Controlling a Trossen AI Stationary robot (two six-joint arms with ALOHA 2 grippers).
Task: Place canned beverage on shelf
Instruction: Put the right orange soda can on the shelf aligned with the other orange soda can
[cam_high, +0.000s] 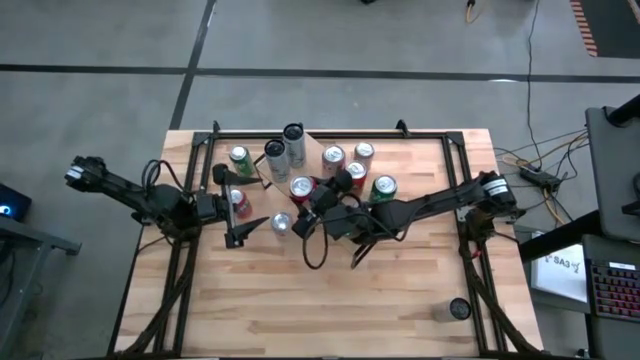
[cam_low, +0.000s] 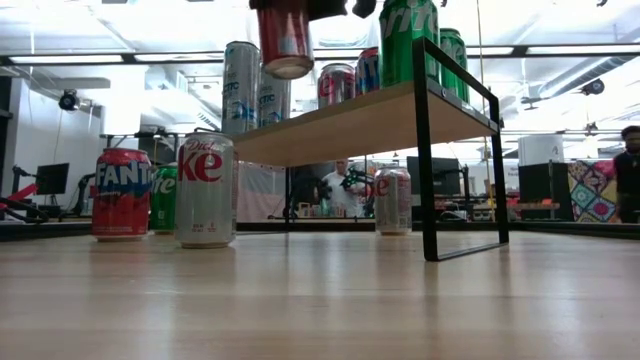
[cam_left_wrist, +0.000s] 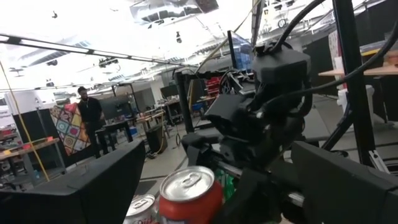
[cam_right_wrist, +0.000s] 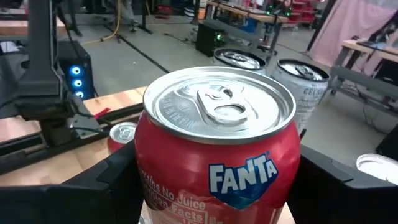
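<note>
Plank tabletop (cam_high: 400, 290) underneath; we note the right gripper (cam_right_wrist: 211, 186) clasping a red Fanta can (cam_right_wrist: 214, 155) between its fingers, long axis upright, tab end up, raised level with the shelf (cam_low: 350, 125) near its cans. Left gripper (cam_high: 235, 215) waits beside it, jaws spread, holding nothing.

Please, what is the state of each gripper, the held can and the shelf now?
right gripper: shut on the Fanta can.
Fanta can: upright, tab closed, held off the table.
left gripper: open, gripping nothing.
shelf: standing on the table, upright cans on top.
</note>
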